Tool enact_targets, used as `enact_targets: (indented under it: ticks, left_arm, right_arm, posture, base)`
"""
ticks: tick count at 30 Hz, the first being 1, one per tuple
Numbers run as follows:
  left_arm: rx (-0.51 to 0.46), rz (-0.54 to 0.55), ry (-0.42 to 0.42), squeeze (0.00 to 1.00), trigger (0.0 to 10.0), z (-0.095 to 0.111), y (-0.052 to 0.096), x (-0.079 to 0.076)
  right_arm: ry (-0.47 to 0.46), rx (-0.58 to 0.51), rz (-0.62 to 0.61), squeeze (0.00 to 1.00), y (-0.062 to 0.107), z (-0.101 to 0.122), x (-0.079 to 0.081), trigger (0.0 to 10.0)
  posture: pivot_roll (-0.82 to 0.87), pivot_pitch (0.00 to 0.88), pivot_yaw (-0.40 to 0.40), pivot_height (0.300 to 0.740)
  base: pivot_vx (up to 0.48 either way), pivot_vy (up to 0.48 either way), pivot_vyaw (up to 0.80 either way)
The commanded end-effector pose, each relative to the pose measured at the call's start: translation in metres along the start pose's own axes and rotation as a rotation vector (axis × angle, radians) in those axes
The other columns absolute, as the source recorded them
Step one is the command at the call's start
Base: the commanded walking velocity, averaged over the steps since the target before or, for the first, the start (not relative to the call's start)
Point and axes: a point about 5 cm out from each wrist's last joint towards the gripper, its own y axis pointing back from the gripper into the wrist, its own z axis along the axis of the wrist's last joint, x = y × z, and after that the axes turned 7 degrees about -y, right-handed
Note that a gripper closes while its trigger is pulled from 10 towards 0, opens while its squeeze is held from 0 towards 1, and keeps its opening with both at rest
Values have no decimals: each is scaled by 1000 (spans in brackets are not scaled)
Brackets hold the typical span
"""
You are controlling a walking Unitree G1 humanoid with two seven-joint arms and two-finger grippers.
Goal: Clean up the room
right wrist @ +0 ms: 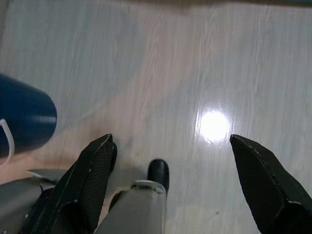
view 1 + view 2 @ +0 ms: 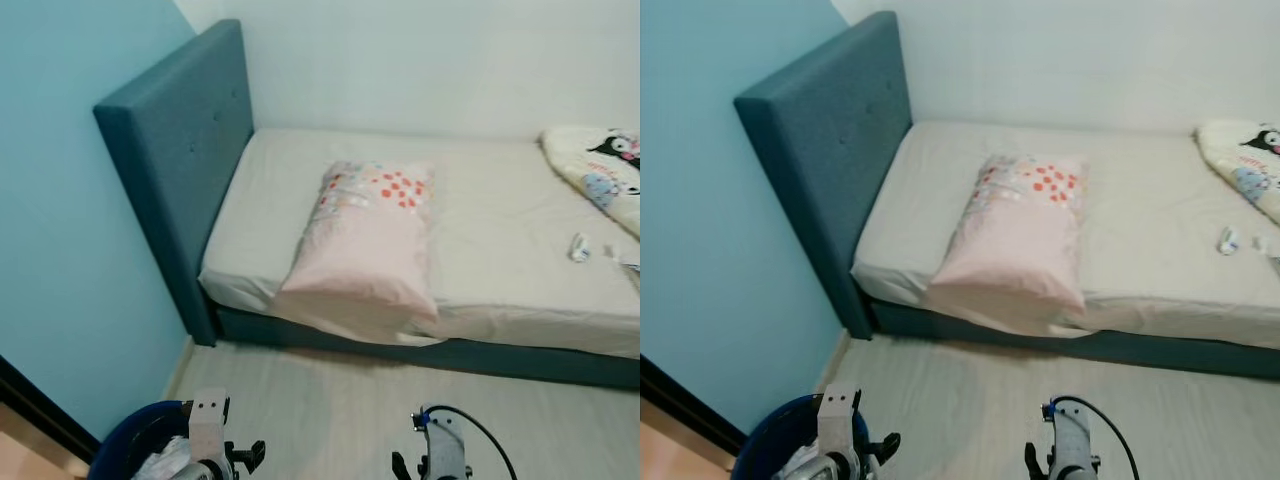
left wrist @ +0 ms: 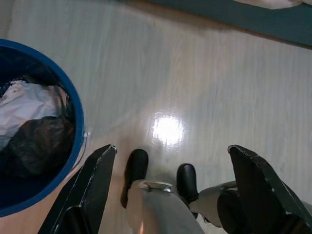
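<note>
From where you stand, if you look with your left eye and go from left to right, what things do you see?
Blue wall → headboard → pink pillow → small scrap of litter on the bed sheet → cartoon blanket.

One bed point(image 2: 500, 230), one pillow point(image 2: 368, 240), one blanket point(image 2: 600, 170), one blue bin point(image 3: 44, 146), two small scraps point(image 2: 580, 247) on mattress.

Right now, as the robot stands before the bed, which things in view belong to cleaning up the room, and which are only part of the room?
Belong to the job:
- blue bin with trash inside, on the floor by the left gripper
- small white scraps on the mattress
- right gripper, open above the floor

Just there:
- pink pillow
- teal headboard
- cartoon blanket
</note>
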Motion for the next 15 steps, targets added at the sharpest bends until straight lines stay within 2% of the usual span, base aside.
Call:
enact_targets:
  ticks: [1,6,15]
  left_arm:
    - [0,-13,0,0,10000,0,-1,-3]
    - [-2,-16,-6,0,10000,1,-1,-3]
    - [0,-11,-6,0,10000,1,-1,-2]
  right_arm:
    - [-14,26,-19,0,2,-6,-4,10000]
    - [-16,42,-24,0,2,-8,-4,10000]
    - [-37,35,-26,0,1,-6,-4,10000]
  posture:
    - [-28,79,-20,740]
    - [-29,82,-17,740]
    - [-30,84,-13,740]
  base:
    - [0,0,0]
    - [0,0,0]
    - [0,0,-800]
